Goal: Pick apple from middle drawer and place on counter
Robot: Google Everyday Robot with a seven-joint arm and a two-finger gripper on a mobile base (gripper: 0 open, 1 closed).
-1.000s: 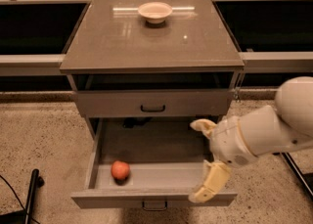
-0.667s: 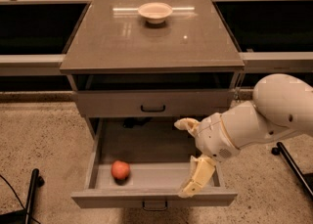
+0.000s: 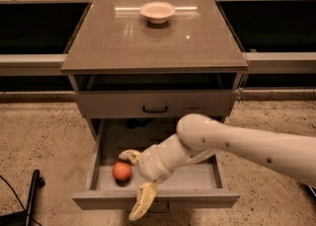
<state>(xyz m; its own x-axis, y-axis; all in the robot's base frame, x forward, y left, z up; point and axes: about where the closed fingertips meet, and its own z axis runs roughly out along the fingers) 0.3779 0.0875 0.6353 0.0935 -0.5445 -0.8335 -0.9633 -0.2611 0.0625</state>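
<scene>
The small red-orange apple (image 3: 121, 170) lies in the front left of the open middle drawer (image 3: 203, 178), a wide shallow grey tray pulled out of the cabinet. My gripper (image 3: 132, 183) is open and sits just right of the apple. One beige finger (image 3: 130, 155) curls above the apple and the other (image 3: 141, 202) hangs over the drawer's front edge. The white arm reaches in from the right across the drawer. The glossy brown-grey counter (image 3: 153, 45) tops the cabinet above.
A shallow beige bowl (image 3: 157, 11) stands at the back middle of the counter. The drawer above (image 3: 155, 104), with a black handle, is shut. A black object (image 3: 30, 193) lies on the speckled floor at lower left. Dark bays flank the cabinet.
My arm and gripper have swept left across the drawer, from its right side to right beside the apple. The apple has not moved.
</scene>
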